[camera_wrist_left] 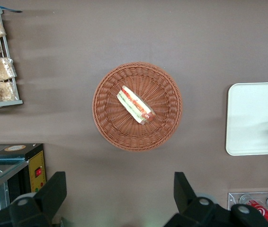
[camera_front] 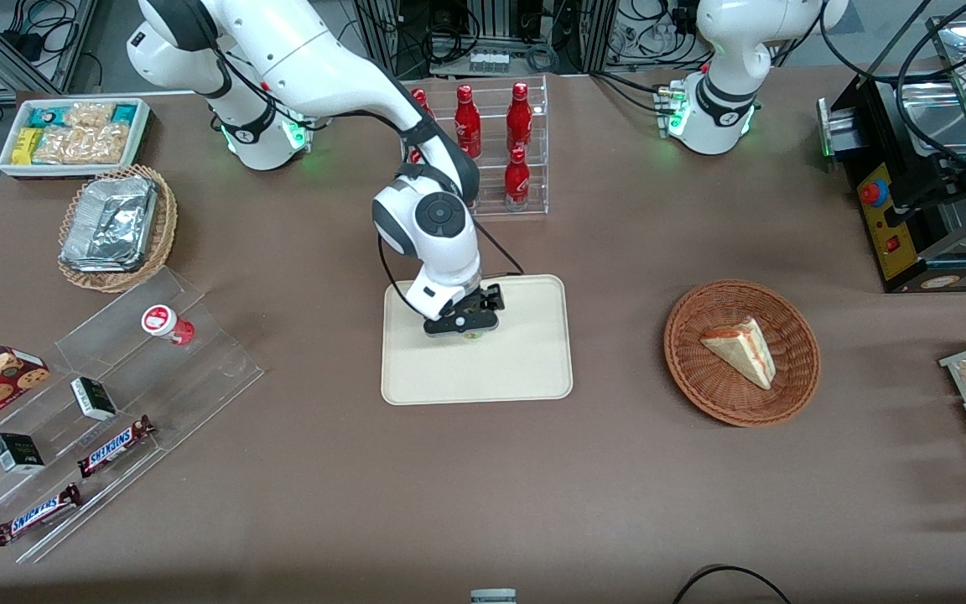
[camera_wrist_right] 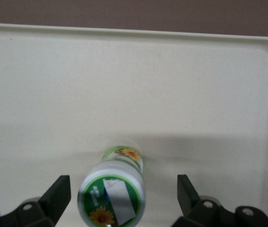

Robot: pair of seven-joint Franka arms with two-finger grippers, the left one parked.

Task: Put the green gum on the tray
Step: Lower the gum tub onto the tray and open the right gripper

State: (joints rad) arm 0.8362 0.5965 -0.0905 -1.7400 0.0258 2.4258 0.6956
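The green gum (camera_wrist_right: 114, 196) stands upright on the tray (camera_wrist_right: 209, 94), centred between the gripper's (camera_wrist_right: 124, 198) spread fingers (camera_wrist_right: 58, 194), neither finger touching it.

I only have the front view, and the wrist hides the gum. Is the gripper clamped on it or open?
Observer: Open. In the right wrist view the gripper straddles the green gum, with a gap at each finger.
Operator: Is it standing or tipped over?
Observer: Standing on the tray, lid facing the wrist camera.
Operator: Close to the rim?
Observer: No, the left wrist view shows bare tray between it and the rim.
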